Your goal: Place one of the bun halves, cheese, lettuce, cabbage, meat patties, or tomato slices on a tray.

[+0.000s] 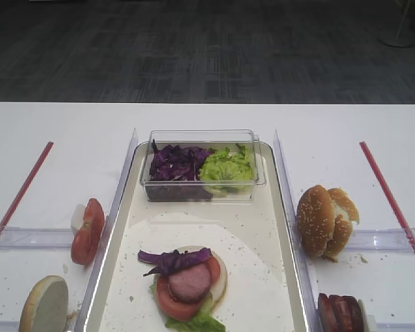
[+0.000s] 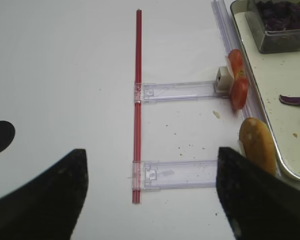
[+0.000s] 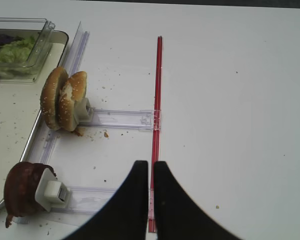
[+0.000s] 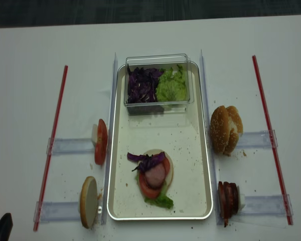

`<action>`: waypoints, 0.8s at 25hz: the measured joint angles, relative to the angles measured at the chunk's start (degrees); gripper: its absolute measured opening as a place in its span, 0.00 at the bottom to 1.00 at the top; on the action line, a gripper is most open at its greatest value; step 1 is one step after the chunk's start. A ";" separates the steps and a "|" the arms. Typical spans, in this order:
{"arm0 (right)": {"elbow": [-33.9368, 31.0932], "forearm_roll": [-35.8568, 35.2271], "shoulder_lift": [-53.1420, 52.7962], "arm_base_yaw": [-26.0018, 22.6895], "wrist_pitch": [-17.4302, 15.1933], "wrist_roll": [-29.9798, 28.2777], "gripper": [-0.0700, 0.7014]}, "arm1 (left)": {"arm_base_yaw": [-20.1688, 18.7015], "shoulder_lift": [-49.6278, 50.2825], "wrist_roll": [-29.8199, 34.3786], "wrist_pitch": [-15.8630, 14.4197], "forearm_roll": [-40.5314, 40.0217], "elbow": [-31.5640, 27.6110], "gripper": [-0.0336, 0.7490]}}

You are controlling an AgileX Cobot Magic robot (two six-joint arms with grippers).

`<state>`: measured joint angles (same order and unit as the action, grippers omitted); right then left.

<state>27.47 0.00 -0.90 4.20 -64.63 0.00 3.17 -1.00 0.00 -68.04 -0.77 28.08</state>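
The big cream-white metal tray point(image 4: 200, 165) already holds a stacked burger, purple cabbage point(image 4: 146, 159) on top. A bun top is probably left. Left jaws spread, right jaws spread wide.

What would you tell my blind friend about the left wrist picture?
Two dark, wide-open jaws frame a white table with a red strip. On the right, tomato slices and a bun half stand beside the tray.

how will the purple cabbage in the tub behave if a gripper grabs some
The purple cabbage is thin loose strips, so it is probably light and floppy. A pinch may lift only a few and shed others. Lettuce touching it may come along.
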 joint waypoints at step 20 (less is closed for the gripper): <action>0.00 0.00 0.00 0.00 0.00 0.00 0.97 | 0.00 0.00 0.00 0.00 0.00 0.00 0.67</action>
<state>27.47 0.00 -0.90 4.20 -64.63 0.00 3.17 -1.00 0.00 -68.04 -0.77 28.08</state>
